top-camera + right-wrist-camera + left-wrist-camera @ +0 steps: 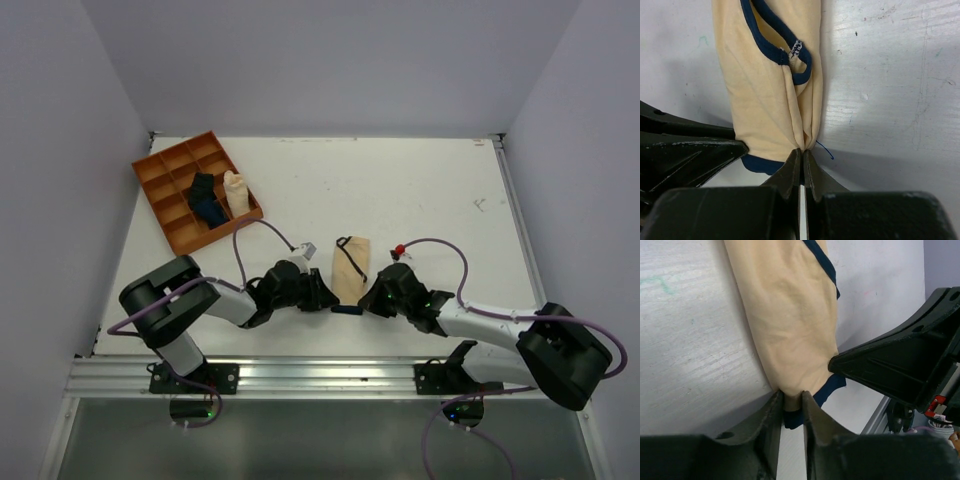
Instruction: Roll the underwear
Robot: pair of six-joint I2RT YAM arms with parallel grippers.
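Note:
The underwear (350, 268) is a beige cloth with a dark edge band, lying folded into a long strip on the white table, near the front middle. My left gripper (322, 297) is at its near left corner and is shut on the cloth's near edge (792, 400). My right gripper (372, 300) is at its near right corner and is shut on a pinch of the beige cloth (803, 145). In the left wrist view the underwear (790, 315) stretches away from the jaws. In the right wrist view the underwear (765, 85) shows a dark-banded leg opening.
An orange compartment tray (160, 180) stands at the back left, holding a dark blue roll (205, 198) and a pale cream roll (236, 192). The table's front metal rail (330, 375) runs close in front of both grippers. The right gripper's body (905, 365) shows in the left wrist view.

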